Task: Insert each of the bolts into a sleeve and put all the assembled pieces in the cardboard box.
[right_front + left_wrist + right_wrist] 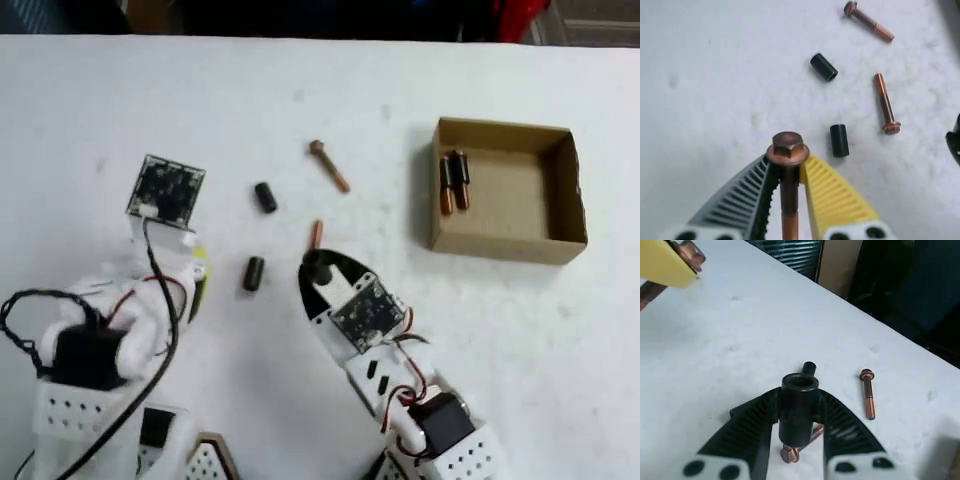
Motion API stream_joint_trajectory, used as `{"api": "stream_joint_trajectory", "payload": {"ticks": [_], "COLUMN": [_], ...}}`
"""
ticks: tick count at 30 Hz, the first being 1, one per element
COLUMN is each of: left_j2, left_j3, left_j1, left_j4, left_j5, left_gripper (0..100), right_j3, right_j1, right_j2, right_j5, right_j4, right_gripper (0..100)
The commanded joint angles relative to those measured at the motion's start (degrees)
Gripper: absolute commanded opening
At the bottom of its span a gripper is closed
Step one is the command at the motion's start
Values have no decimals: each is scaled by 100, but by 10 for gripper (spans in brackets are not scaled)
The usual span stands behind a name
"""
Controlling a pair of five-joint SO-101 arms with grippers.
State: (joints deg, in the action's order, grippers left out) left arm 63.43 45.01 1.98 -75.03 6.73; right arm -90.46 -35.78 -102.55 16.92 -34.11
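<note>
Held stock: left gripper (786,162) closed on 1 bolt (787,148), head out past the fingertips; right gripper (799,394) clamped around 1 sleeve (799,415), bore upward. Risk, as we judge it: the head leads, so mating may jam or twist a piece loose. Nearby: near bolt (316,235) just beside the right gripper, liable to be knocked; far bolt (328,165); 2 loose sleeves (265,197); cardboard box (505,245) with 2 assembled pieces (453,182).

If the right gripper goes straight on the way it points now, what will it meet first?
Probably the loose black cylindrical sleeve on the white table, just beyond the right gripper. Depth is unclear, so it may pass above.
</note>
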Motion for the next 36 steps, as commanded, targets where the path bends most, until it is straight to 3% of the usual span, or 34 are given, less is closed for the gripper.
{"api": "stream_joint_trajectory", "payload": {"ticks": [1, 4, 10, 14, 24, 33, 36], "left_j2": [286, 303, 303, 303, 303, 277, 303], "left_j3": [-88, -62, -53, -53, -44, 62, 607], "left_j1": [101, 101, 110, 127, 1719, 2413, 2536], "left_j4": [818, 1327, 2119, 2646, 3771, 4501, 5152], "left_j5": [26, -44, -1134, -1336, -1336, -1345, -1354], "left_gripper": [20, 20, 20, 20, 20, 20, 20], "right_j3": [44, 0, -527, -624, -607, -607, -607], "right_j1": [-48, -48, -48, -48, -57, -31, -22], "right_j2": [-40, -48, -48, -48, -57, -57, -57], "right_j5": [-44, -44, -686, -765, -835, -1116, -1099], "right_j4": [233, 242, 998, 1182, 1226, 1552, 1552], "right_gripper": [16, 16, 16, 16, 16, 16, 16]}}
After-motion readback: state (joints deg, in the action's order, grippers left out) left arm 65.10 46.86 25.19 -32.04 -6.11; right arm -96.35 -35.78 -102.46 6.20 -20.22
